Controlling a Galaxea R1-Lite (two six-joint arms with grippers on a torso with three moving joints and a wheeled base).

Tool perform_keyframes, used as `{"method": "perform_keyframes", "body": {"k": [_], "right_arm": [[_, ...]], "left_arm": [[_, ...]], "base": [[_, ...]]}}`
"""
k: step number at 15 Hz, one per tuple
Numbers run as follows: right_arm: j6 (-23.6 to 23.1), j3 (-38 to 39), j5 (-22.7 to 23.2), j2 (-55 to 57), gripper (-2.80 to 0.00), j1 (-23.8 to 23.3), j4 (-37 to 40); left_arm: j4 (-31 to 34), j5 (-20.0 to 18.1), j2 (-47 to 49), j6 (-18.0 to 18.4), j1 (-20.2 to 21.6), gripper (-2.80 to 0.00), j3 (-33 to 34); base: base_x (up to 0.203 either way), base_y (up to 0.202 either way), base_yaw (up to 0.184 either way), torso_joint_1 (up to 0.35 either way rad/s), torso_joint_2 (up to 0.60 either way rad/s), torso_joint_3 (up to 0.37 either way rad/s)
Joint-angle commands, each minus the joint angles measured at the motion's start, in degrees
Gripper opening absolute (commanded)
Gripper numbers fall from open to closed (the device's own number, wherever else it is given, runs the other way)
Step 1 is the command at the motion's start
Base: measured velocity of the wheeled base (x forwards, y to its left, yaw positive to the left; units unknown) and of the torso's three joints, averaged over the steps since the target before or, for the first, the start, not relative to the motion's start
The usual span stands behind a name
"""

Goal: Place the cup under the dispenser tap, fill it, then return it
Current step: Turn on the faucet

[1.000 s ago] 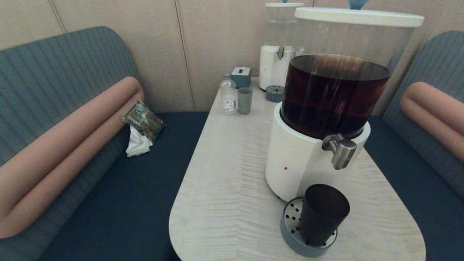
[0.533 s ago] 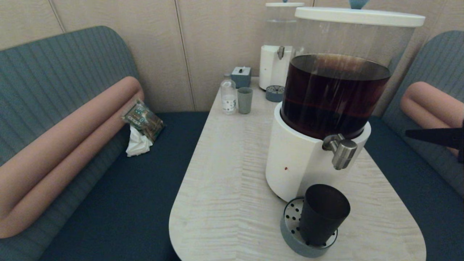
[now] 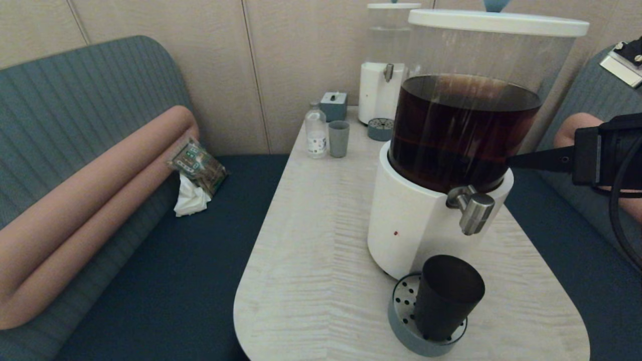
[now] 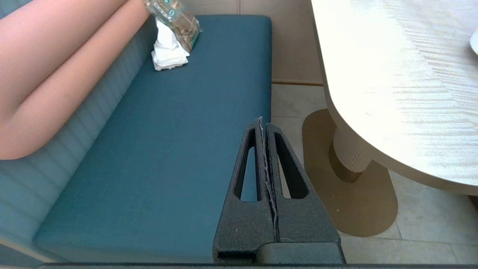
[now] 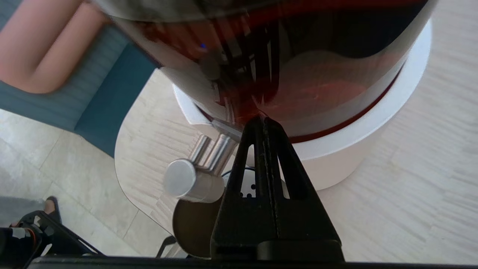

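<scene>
The right claw point(image 3: 511, 161) is beside the big dispenser's tank; the cup point(image 3: 446, 296) fills the gap beneath the dispenser tap point(image 3: 471, 210).

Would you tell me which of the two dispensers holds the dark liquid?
The near, larger dispenser with the steel tap; the far dispenser holds clear liquid.

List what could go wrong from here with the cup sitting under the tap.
1. The right tool, fingers shut, is coming in level with the dark tank; it may bump the big dispenser instead of reaching the dispenser tap.
2. The cup stands toward one edge of the drip tray; a jolt could tip it.
3. The cup's mouth may not sit squarely under the spout, so liquid might splash onto the table.
</scene>
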Motion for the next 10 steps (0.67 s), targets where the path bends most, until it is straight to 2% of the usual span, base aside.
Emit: {"method": "perform_keyframes", "body": {"k": [1, 10], "right_arm": [[0.1, 0.1, 0.2, 1.4, -2.8, 0.2, 0.1], [0.3, 3.8, 0.1, 0.7, -2.8, 2.4, 0.1]], "left_arm": [[0.0, 0.1, 0.1, 0.0, 0.0, -2.8, 0.1], [0.0, 0.0, 0.1, 0.0, 0.0, -2.8, 0.1]], "base": [[0.0, 0.0, 0.0, 0.0, 0.0, 0.0], [0.0, 0.0, 0.0, 0.0, 0.0, 0.0]]}}
